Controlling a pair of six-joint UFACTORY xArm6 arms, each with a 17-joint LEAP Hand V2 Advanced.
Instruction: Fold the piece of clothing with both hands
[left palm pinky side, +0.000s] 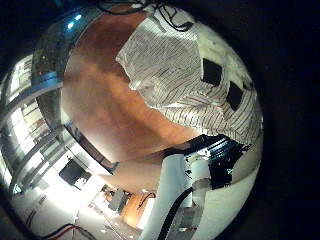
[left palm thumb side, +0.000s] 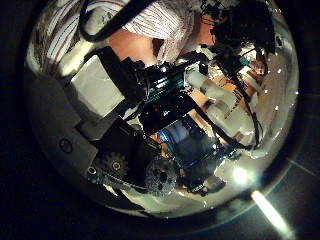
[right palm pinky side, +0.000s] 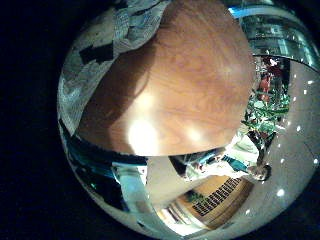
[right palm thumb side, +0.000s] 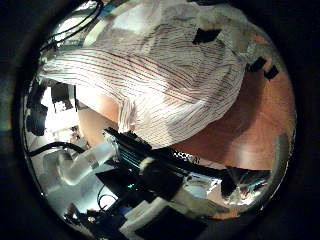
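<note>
A light striped garment (right palm thumb side: 170, 85) fills much of the right thumb side palm view, close to that palm and draping over the wooden table (right palm thumb side: 250, 125). My right hand's fingertips (right palm thumb side: 205, 35) curl onto its far edge. From the left little finger side, the same garment (left palm pinky side: 185, 70) hangs bunched above the table (left palm pinky side: 110, 100), and my left hand's fingertips (left palm pinky side: 211, 72) are dug into the cloth. My left hand (left palm thumb side: 150, 110) crowds its thumb side view with curled fingers, and the garment (left palm thumb side: 150, 20) sits just beyond them. A corner of the garment (right palm pinky side: 120, 30) shows beside bare wood.
The table's edge (right palm pinky side: 110, 150) runs close under the right palm, with the room beyond it. A white arm (left palm pinky side: 195, 185) stands past the table edge, beyond the garment. A hand and arm (right palm thumb side: 140, 175) show below the hanging cloth.
</note>
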